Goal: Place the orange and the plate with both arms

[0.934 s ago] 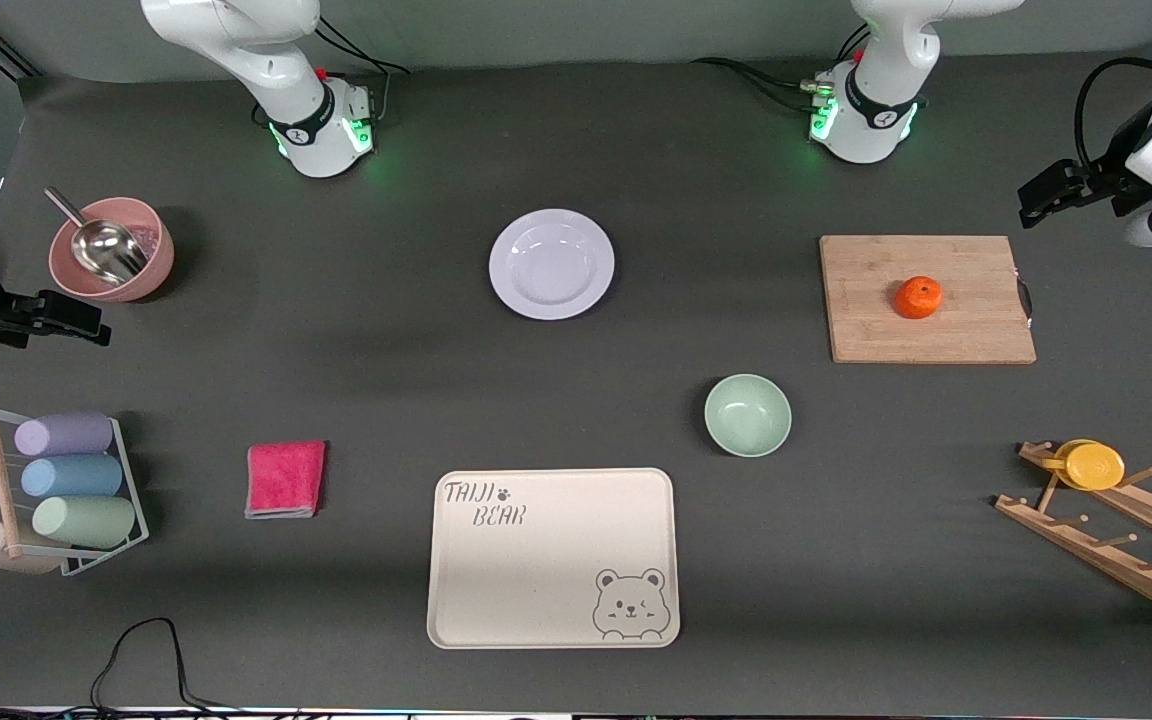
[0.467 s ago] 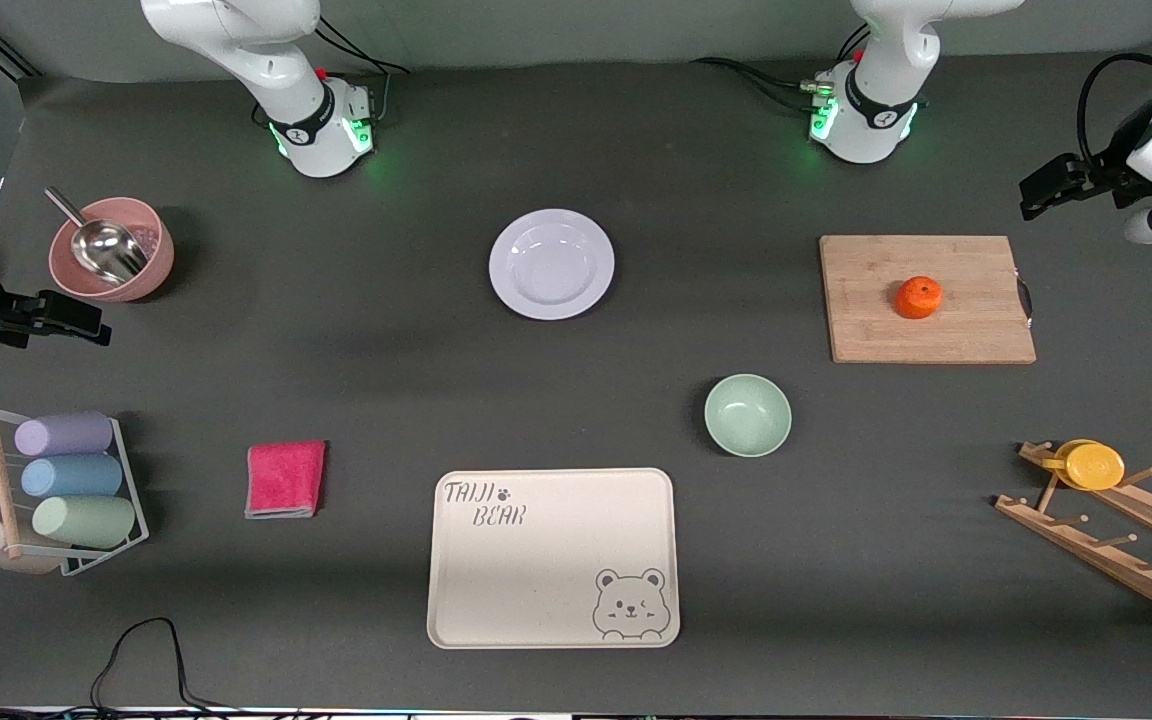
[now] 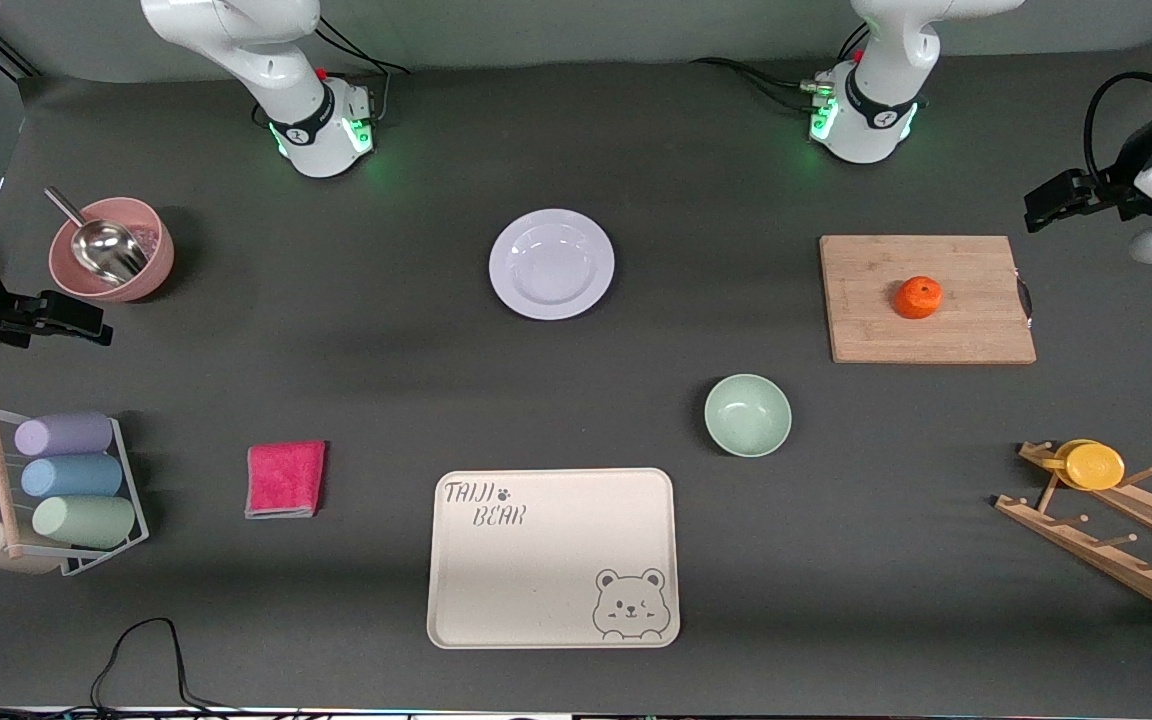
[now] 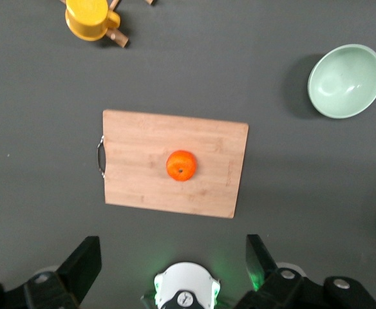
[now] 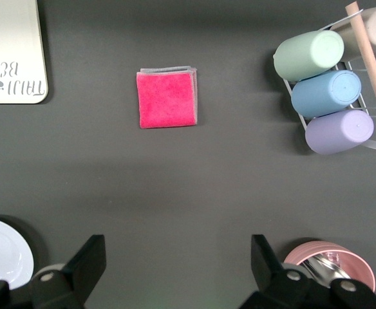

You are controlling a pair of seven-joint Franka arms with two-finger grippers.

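Observation:
The orange (image 3: 918,297) sits on a wooden cutting board (image 3: 866,320) toward the left arm's end of the table. It also shows in the left wrist view (image 4: 181,165), on the board (image 4: 136,174). The white plate (image 3: 551,264) lies mid-table close to the arms' bases; its rim shows in the right wrist view (image 5: 1,257). My left gripper (image 3: 1044,207) is open and empty, high over the table's end beside the board, and its open jaws show in the left wrist view (image 4: 172,254). My right gripper (image 3: 91,327) is open and empty over the table between the pink bowl and the cup rack (image 5: 178,254).
A mint-green bowl (image 3: 747,414) and a cream bear tray (image 3: 553,557) lie nearer the front camera. A pink cloth (image 3: 285,478), a rack of cups (image 3: 66,480) and a pink bowl with a scoop (image 3: 112,250) are at the right arm's end. A wooden rack holds a yellow cup (image 3: 1091,465).
My left gripper has drifted slightly outward at the left arm's end of the table. The right gripper has barely moved. Orange and plate have not moved.

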